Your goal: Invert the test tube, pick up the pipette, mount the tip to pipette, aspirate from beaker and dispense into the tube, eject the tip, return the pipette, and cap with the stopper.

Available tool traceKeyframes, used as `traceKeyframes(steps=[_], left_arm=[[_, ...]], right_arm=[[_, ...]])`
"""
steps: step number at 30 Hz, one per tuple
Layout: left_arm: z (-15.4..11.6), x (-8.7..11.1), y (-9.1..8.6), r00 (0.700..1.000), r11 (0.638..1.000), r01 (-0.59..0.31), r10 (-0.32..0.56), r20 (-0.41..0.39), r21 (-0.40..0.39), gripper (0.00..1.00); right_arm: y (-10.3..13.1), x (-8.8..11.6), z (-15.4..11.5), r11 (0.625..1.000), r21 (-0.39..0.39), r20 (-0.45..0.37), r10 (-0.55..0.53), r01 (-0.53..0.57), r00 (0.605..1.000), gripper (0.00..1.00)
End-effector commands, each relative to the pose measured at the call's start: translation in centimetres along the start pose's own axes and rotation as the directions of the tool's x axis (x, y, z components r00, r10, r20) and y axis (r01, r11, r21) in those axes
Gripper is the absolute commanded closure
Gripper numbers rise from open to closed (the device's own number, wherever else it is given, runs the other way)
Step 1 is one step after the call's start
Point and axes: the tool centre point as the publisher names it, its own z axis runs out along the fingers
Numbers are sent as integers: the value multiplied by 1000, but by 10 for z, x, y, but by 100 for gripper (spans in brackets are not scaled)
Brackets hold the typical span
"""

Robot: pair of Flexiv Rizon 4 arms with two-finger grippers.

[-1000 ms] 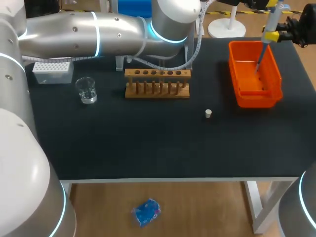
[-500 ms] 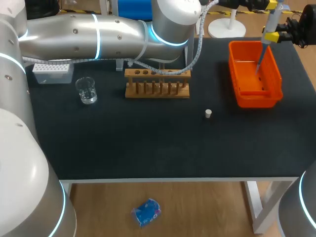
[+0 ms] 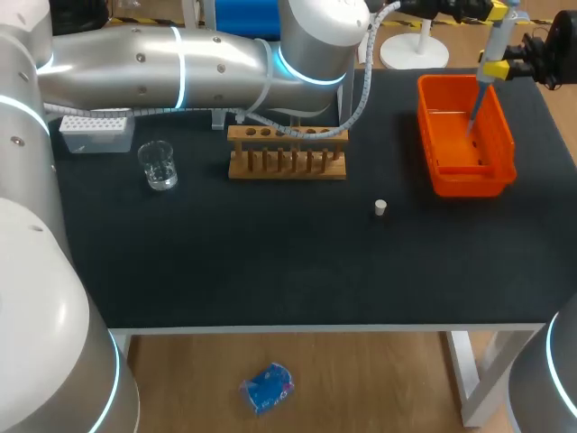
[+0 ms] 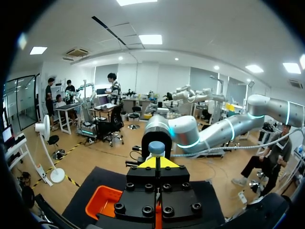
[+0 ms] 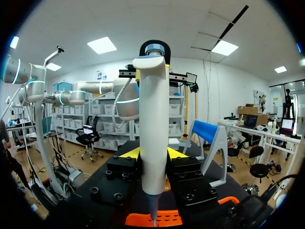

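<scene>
Far left, the tip box (image 3: 96, 132) sits at the table's back edge, with the glass beaker (image 3: 159, 166) just in front of it. In the middle stands the wooden rack (image 3: 287, 152), and the small white stopper (image 3: 380, 207) lies alone nearer the front. On the right is the orange bin (image 3: 464, 185), and here's the action: the right gripper (image 3: 499, 69) is clamped on the pipette (image 3: 499, 41), holding it nearly upright over the bin, slim lower end pointing down between the walls. The left arm (image 3: 180, 63) spans the back of the table. The left gripper (image 3: 491, 9) is at the pipette's top, yellow tips pinched together on nothing, the plunger button (image 4: 156, 148) just ahead of them.
</scene>
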Motion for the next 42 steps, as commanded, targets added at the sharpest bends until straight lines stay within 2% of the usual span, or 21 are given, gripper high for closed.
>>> traceKeyframes(steps=[1,36,42], left_arm=[[3,-2,10,1000,1000,2,-2,1,11,100],[11,-3,26,999,999,39,-39,-6,19,100],[9,-3,23,1000,999,31,-31,0,26,100]], right_arm=[[5,-3,-1,1000,0,-8,0,0,1000,100],[5,-3,-1,1000,0,-8,0,0,1000,100],[5,-3,-1,1000,0,-8,0,0,1000,100]])
